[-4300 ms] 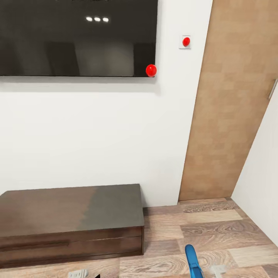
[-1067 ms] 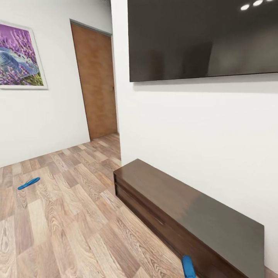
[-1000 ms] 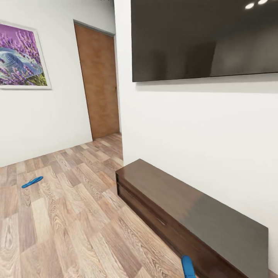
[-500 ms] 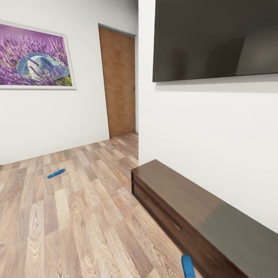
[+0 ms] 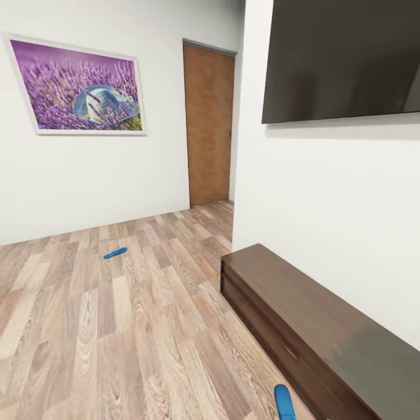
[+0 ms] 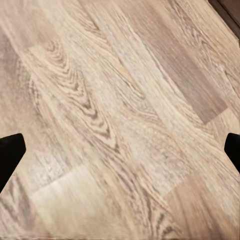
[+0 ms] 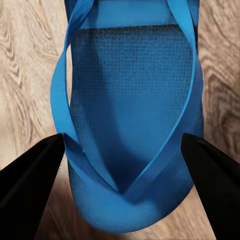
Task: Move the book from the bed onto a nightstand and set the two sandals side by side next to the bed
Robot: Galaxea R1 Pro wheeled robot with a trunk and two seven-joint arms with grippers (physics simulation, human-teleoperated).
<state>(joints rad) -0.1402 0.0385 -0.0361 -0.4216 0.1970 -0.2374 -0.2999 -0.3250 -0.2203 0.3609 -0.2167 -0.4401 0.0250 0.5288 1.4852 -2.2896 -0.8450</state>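
One bright blue sandal (image 5: 115, 252) lies flat on the wood-plank floor, far off near the white wall under the picture. The tip of the other sandal (image 5: 284, 402) pokes up at the bottom edge of the head view. In the right wrist view this sandal (image 7: 132, 100) sits footbed-up with its straps showing, and my right gripper (image 7: 122, 137) is shut on it, dark fingers (image 7: 30, 185) pressing its two sides. My left gripper (image 6: 120, 155) hangs open over bare floor, nothing between its tips. The book, the bed and the nightstand are out of view.
A long low dark-brown bench (image 5: 315, 326) runs along the right wall under a wall-mounted black screen (image 5: 344, 58). A brown door (image 5: 209, 125) stands at the end of a short passage. A lavender picture (image 5: 81, 87) hangs on the left wall. Open floor stretches toward the far sandal.
The camera has swung left, so picture, door and bench slid right in the view. The held sandal keeps its place at the bottom edge; the floor sandal has not moved itself.
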